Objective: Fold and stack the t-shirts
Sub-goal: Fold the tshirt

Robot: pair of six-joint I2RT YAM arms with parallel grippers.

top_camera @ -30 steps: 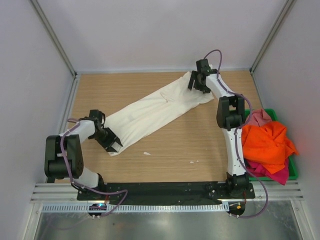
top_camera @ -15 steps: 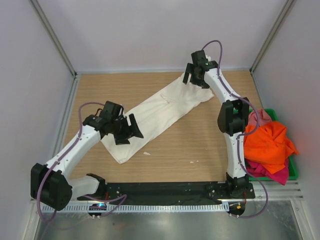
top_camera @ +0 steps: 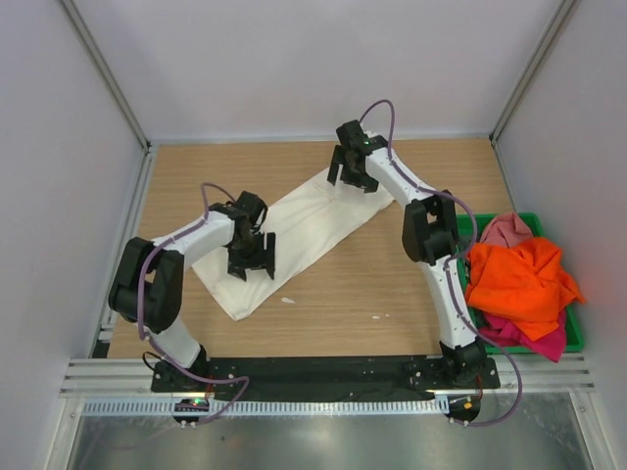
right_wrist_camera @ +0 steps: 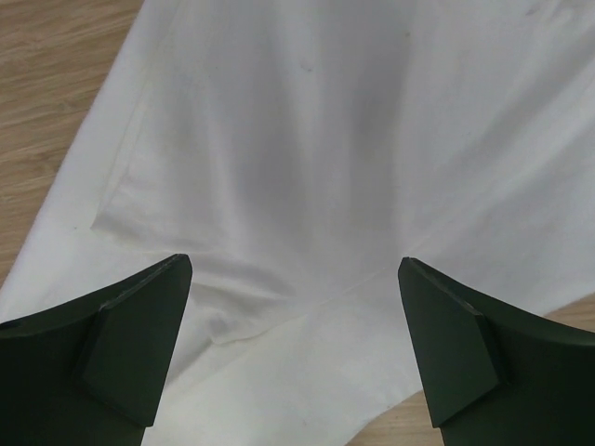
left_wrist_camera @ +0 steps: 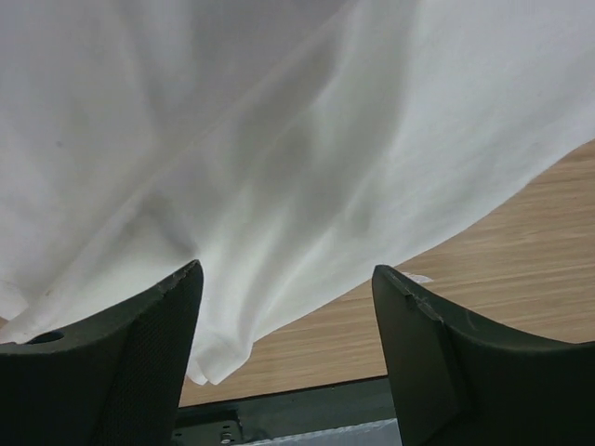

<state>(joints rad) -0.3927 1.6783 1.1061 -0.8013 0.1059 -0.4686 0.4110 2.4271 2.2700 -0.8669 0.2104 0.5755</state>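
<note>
A large cream-white t-shirt [top_camera: 304, 220] lies folded into a long strip, running diagonally across the wooden table. My left gripper [top_camera: 252, 271] hovers open above its near-left part. In the left wrist view the cloth [left_wrist_camera: 279, 139] fills most of the frame and nothing sits between the left gripper's [left_wrist_camera: 286, 279] jaws. My right gripper [top_camera: 351, 182] hangs open over the strip's far-right end. The right wrist view shows smooth white cloth [right_wrist_camera: 325, 139] under the empty right gripper [right_wrist_camera: 293, 265]. Orange [top_camera: 514, 279], pink [top_camera: 505, 230] and magenta [top_camera: 534, 338] t-shirts are heaped at the right.
The coloured heap sits in a green bin [top_camera: 576, 328] at the table's right edge, beside the right arm's base. Two small white scraps [top_camera: 287, 300] lie on the wood near the strip's lower end. Walls enclose the table on three sides.
Both grippers have opened and let go of the white shirt's ends. The left one swung right over the strip, and the right one shifted left along the far end.
</note>
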